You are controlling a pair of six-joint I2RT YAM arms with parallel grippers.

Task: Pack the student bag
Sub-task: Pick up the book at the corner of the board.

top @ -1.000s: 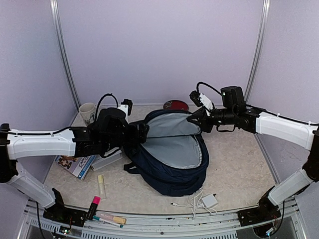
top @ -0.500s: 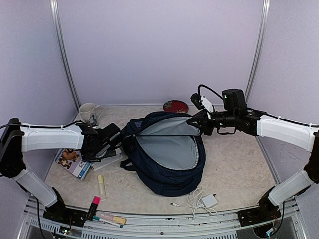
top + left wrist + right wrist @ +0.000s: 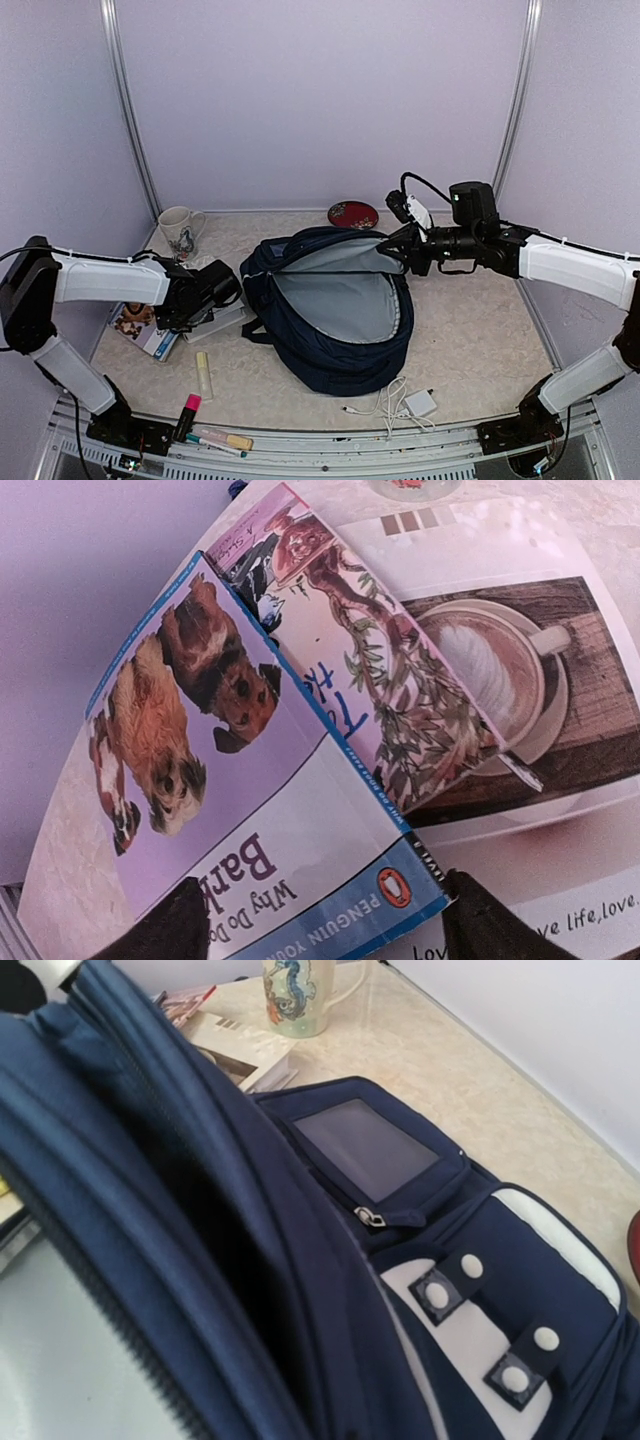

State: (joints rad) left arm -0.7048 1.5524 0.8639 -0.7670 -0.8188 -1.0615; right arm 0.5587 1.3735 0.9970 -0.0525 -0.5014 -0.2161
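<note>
Checking student bag (image 3: 340, 350): it lies mid-table (image 3: 480, 340), main compartment unzipped wide, pale grey lining facing up. Right wrist view shows its navy fabric up close, with a clear window pocket and a white patch with snap studs.

Right gripper (image 3: 398, 246) is clenched on the bag's far-right rim, and that edge is lifted off the table.

Left gripper (image 3: 335, 935) is released, its 2 fingertips (image 3: 185, 925) spread wide, low over a dog-cover book (image 3: 200, 780) just left of the bag. The book's blue spine runs between them. Can't tell whether they touch the cover. The dog-cover book overlaps a floral-cover book (image 3: 380, 670), and both sit on a coffee-photo booklet (image 3: 560, 700).

Around it:
- mug (image 3: 178, 228) at the back left
- red dish (image 3: 352, 213) behind the bag
- yellow highlighter (image 3: 203, 375) and pink marker (image 3: 188, 410) at the front left
- white charger (image 3: 420, 403) with loose cable just in front of the bag
</note>
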